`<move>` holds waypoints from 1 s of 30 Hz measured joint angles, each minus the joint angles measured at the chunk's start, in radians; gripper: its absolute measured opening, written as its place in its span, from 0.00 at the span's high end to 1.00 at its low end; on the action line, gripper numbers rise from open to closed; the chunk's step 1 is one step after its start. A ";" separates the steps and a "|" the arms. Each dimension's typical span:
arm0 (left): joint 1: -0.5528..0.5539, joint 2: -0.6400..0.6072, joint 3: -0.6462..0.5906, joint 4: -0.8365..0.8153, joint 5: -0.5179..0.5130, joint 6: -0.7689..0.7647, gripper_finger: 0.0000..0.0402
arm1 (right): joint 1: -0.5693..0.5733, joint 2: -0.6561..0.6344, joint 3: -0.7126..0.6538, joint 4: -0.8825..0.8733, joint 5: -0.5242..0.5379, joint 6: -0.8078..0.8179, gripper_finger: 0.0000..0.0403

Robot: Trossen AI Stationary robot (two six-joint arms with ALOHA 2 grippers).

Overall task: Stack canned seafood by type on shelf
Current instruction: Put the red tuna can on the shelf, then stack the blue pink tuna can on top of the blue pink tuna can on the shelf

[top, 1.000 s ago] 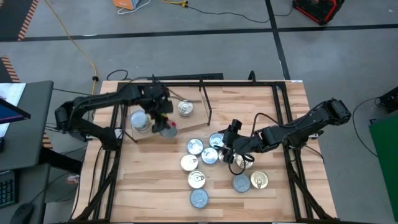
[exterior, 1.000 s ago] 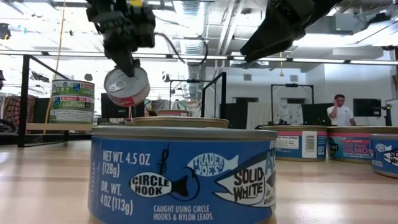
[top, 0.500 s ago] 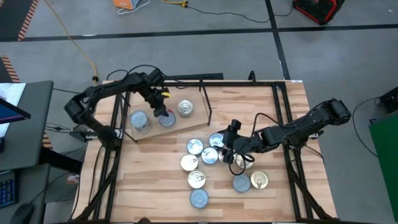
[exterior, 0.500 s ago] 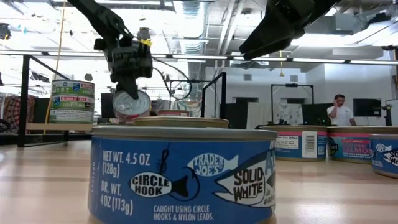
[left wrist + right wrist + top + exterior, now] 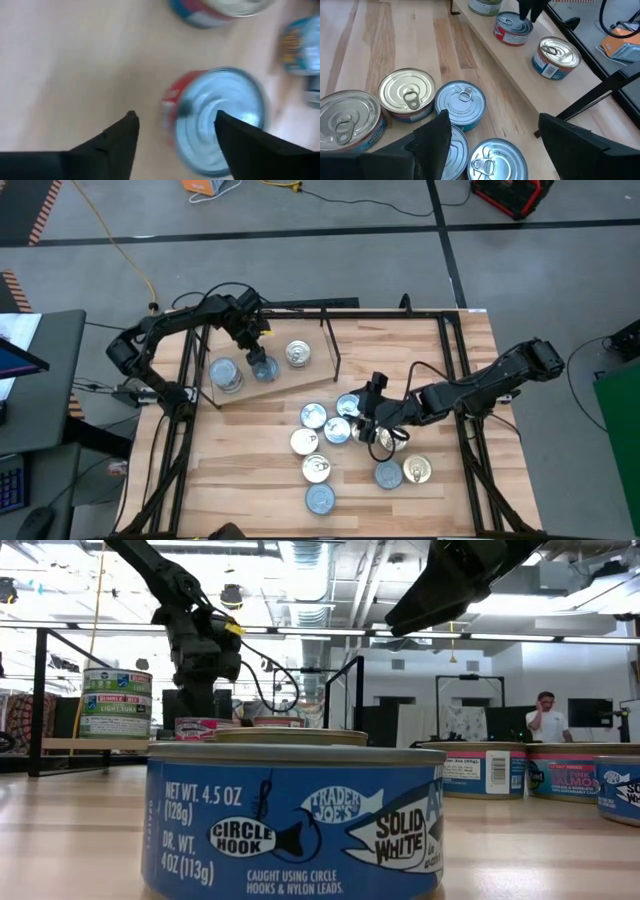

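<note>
A red-labelled tin with a silver lid stands flat on the plywood shelf, between a stack of tins and a single blue-labelled tin. My left gripper is open right above the red tin and points steeply down. Several more tins lie in a cluster mid-table. My right gripper hangs open above the right end of that cluster, with nothing between its fingers. My left gripper has one fingertip over the red tin's lid and the other beside the tin, over the bare shelf. I cannot tell whether the fingertip touches the lid. The tin rests on the shelf by its base.
A thin black rod stands upright at the shelf's right end, and a black frame runs along the table's edges. A blue tin stands right in front of the low camera. A person stands far off in the room.
My left gripper has swung toward the table's far edge and come down over the shelf with the red tin. The tin hung tilted in the air a second ago. It now stands flat on the shelf below the fingers.
</note>
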 joint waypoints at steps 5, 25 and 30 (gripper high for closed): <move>0.000 -0.060 0.000 0.022 -0.101 0.049 0.27 | -0.011 0.000 0.000 0.000 -0.011 -0.007 0.19; -0.812 -0.688 -0.395 0.571 -0.480 -0.225 0.40 | -0.058 0.013 -0.002 0.059 -0.107 -0.045 0.19; -1.100 -0.659 -0.444 0.613 -0.851 -0.246 0.43 | -0.048 0.108 -0.005 0.274 -0.166 -0.114 0.19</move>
